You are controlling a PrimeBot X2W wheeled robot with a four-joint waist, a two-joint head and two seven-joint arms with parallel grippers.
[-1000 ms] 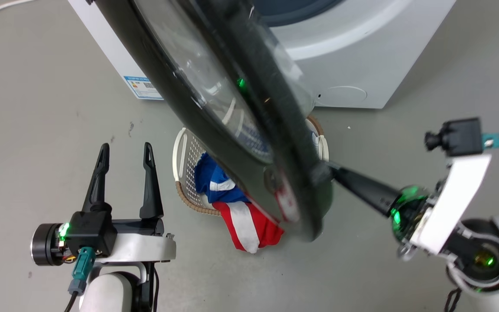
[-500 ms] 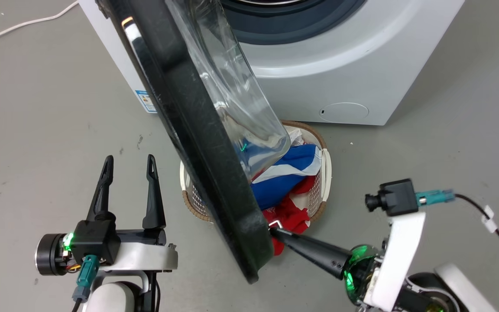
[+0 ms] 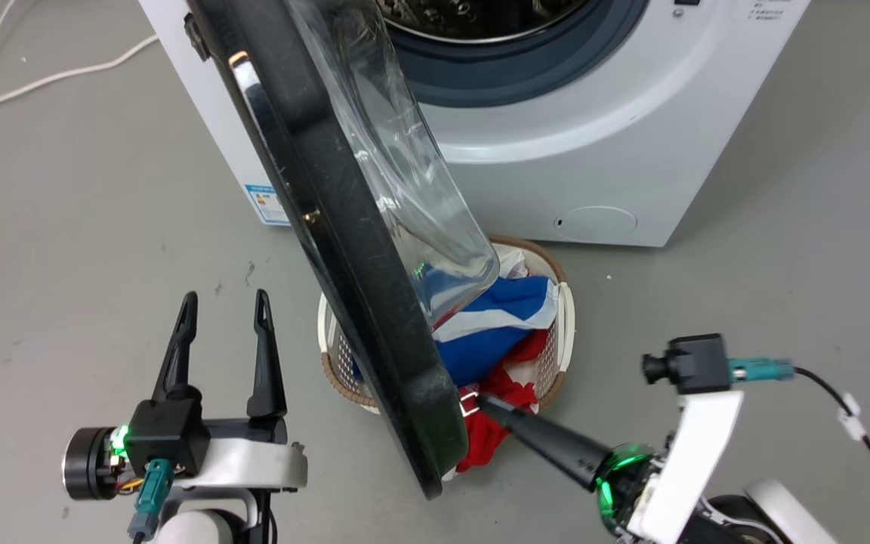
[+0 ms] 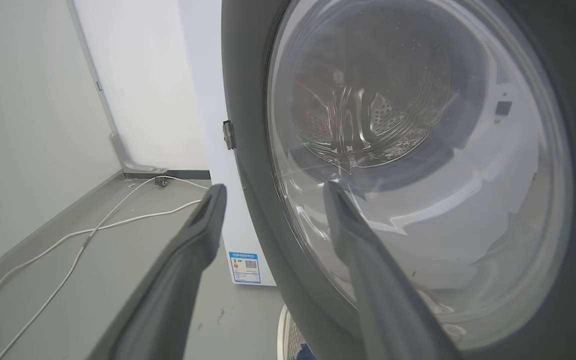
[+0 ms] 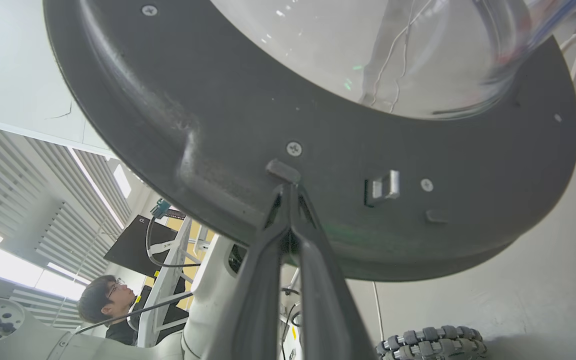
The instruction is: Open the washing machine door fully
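Note:
The washing machine door (image 3: 344, 249) stands swung out from the white machine (image 3: 593, 151), edge-on in the head view, with its clear glass bowl (image 3: 405, 174) facing right. My right gripper (image 3: 480, 400) is shut, its tips touching the door's inner rim near the lower edge. In the right wrist view the right gripper (image 5: 288, 187) meets a small tab on the door (image 5: 218, 115), left of the metal latch hook (image 5: 385, 185). My left gripper (image 3: 223, 298) is open, left of the door and apart from it. The left wrist view shows the left gripper (image 4: 273, 186) facing the door's outer face (image 4: 248, 100).
A laundry basket (image 3: 563, 317) with blue, red and white clothes (image 3: 495, 317) sits on the floor under the door. The steel drum mouth (image 3: 480, 15) is exposed. A white cable (image 3: 42, 75) lies at the far left. A person (image 5: 103, 300) is behind the robot.
The door has swung further open, from showing its outer face to edge-on. My right gripper moved left with it. The head camera shifted; the left gripper moved only a little.

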